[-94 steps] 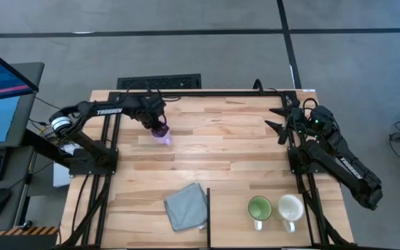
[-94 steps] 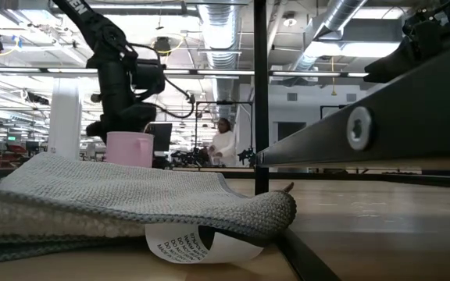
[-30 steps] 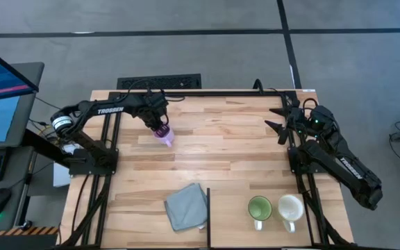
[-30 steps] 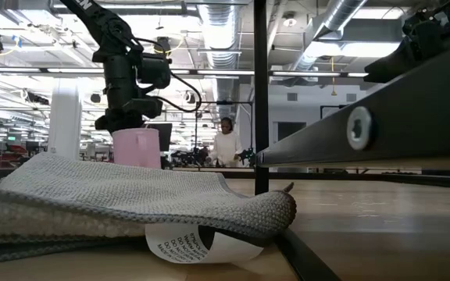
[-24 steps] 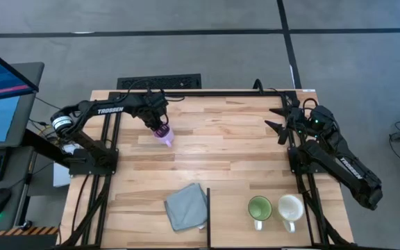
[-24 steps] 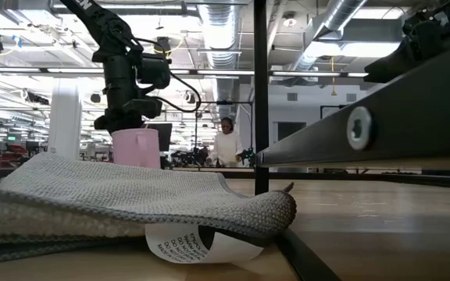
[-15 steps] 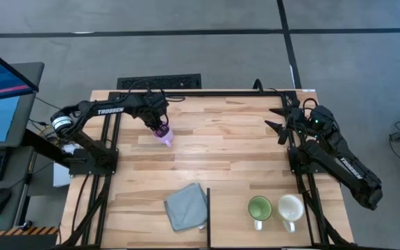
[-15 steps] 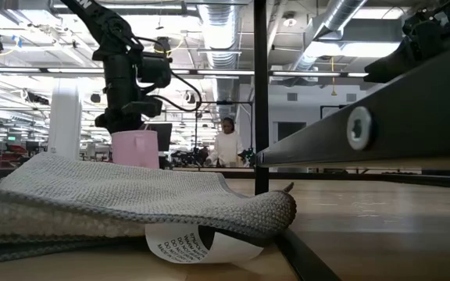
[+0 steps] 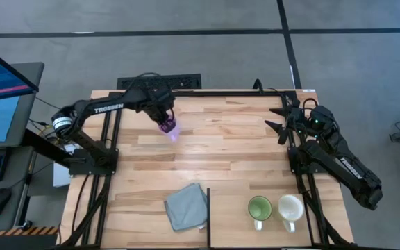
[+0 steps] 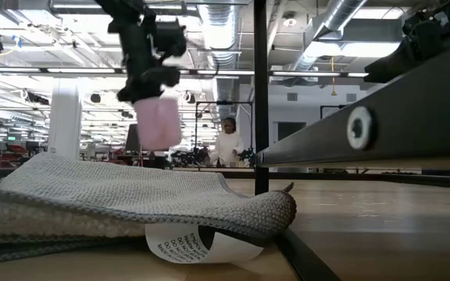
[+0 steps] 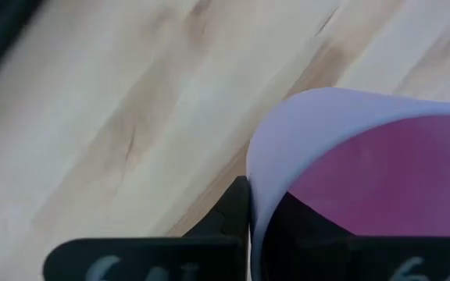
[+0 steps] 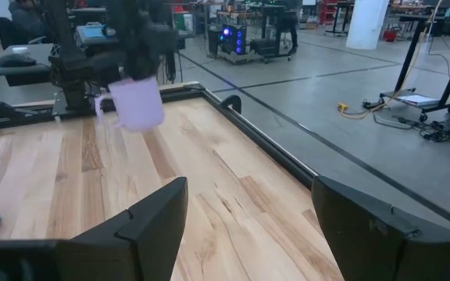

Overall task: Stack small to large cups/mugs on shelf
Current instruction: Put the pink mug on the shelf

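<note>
My left gripper [image 9: 164,118] is shut on the lilac mug [image 9: 169,128] and holds it in the air over the far left part of the table; the low view shows the lilac mug [image 10: 157,123] well above the wood. The right wrist view shows that mug [image 12: 136,104] with its handle [image 12: 98,106] sticking out sideways. The green mug [image 9: 259,207] and the cream mug [image 9: 290,207] stand upright side by side at the near right edge. My right gripper [image 9: 278,118] waits open at the far right edge. My left gripper grips the lilac mug by its rim wall [image 11: 258,168], one finger outside [image 11: 236,209] and the other inside the cup. The fingers come from above, pointing down. The mug hangs below them, lifted clear of the table and slightly tilted.
A crumpled grey cloth [image 9: 186,206] lies at the near middle on a paper label [image 10: 198,242]. A thin black upright post [image 10: 261,94] stands beside it. Black frame rails [image 9: 207,92] run along the table's far edge and sides. Bare wood lies across the middle.
My left gripper has risen, carrying the lilac mug from just above the table well up into the air and a little toward the table's right. The gripper has closed on the mug, which now tilts slightly.
</note>
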You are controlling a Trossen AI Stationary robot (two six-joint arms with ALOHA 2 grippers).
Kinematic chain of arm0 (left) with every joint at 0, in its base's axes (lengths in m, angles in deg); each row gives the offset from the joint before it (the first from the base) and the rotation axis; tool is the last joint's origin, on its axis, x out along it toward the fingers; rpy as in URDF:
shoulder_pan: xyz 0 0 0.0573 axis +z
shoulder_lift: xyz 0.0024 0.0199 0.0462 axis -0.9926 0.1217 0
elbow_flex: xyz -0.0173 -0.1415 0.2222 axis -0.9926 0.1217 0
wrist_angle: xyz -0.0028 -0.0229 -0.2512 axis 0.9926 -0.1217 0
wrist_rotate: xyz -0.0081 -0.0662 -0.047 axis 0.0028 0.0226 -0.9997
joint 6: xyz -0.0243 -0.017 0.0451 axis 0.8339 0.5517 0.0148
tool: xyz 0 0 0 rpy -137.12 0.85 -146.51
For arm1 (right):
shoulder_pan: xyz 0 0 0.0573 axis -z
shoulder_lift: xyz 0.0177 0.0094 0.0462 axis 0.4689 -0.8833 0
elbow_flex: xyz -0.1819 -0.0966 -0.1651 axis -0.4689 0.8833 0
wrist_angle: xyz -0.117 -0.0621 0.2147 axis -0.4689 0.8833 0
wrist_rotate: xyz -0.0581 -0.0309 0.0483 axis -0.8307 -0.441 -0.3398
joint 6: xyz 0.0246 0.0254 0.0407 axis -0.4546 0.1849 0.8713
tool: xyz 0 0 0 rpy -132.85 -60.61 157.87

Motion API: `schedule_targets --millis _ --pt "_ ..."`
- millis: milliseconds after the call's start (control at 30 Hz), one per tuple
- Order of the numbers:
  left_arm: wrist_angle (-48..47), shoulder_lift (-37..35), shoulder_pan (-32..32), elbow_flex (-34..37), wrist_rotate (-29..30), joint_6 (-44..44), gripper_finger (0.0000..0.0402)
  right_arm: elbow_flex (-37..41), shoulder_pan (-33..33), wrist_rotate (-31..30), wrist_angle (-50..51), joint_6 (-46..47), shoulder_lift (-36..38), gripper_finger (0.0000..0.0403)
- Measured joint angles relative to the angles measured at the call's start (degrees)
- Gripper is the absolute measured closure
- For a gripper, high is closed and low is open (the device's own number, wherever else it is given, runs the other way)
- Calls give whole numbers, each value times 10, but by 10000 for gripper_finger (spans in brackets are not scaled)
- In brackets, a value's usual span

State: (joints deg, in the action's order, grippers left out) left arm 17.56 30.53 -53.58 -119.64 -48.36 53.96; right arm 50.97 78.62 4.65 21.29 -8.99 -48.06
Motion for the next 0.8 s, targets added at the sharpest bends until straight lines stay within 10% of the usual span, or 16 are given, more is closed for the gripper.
schedule_targets --millis 467,800 --pt "-43 7 -84 -216 -3 1 401 0 0 0 1 0 0 106" --pt "-110 135 -155 -387 10 -37 401 0 0 0 3 0 0 106"
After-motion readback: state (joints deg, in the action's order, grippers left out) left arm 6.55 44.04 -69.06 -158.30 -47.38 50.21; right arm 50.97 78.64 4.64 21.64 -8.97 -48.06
